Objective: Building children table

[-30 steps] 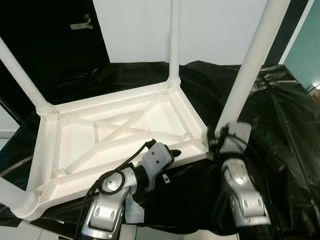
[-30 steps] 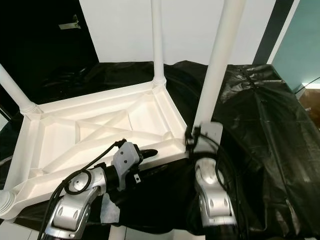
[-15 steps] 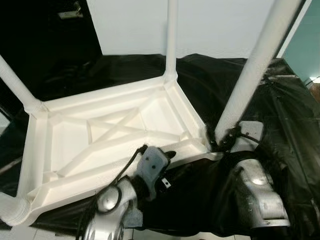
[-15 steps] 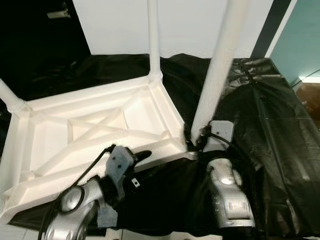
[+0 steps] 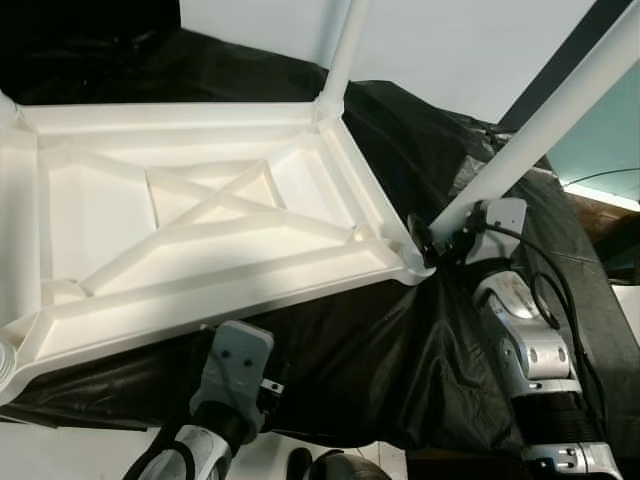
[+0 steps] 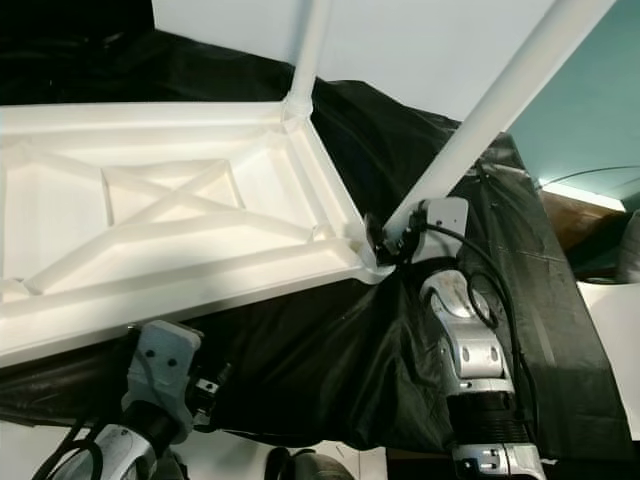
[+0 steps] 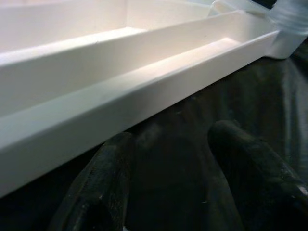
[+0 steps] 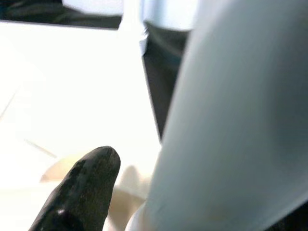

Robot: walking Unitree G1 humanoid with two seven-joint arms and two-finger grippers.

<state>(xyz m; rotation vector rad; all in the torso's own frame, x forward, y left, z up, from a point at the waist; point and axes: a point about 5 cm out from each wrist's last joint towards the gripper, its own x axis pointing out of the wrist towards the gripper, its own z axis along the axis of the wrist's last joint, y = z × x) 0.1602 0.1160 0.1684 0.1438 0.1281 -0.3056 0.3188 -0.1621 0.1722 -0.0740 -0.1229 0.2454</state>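
The white plastic table (image 5: 190, 240) lies upside down on crinkled, glossy black sheeting (image 5: 400, 340), its underside a shallow tray of moulded ribs with a crossed brace in the middle. Smooth round legs stand up out of its corner sockets: one at the far corner (image 5: 340, 50), and one at the near right corner (image 5: 540, 125), leaning out to the right.

The right gripper (image 5: 432, 243) is at the foot of that near right leg, just where it meets the corner socket. The silver forearm runs up to it from below over the sheeting, cables looping beside the wrist. From the wrist camera one black finger (image 8: 79, 192) lies close beside the pale tube; whether the fingers are actually clamped on it I cannot tell.

The left gripper (image 7: 168, 178) sits low, in front of the near long edge of the table and under its rim. Its two matte black fingers (image 7: 101, 183) are spread apart with nothing between them, pointing along the dark sheeting towards the white side wall without touching it.
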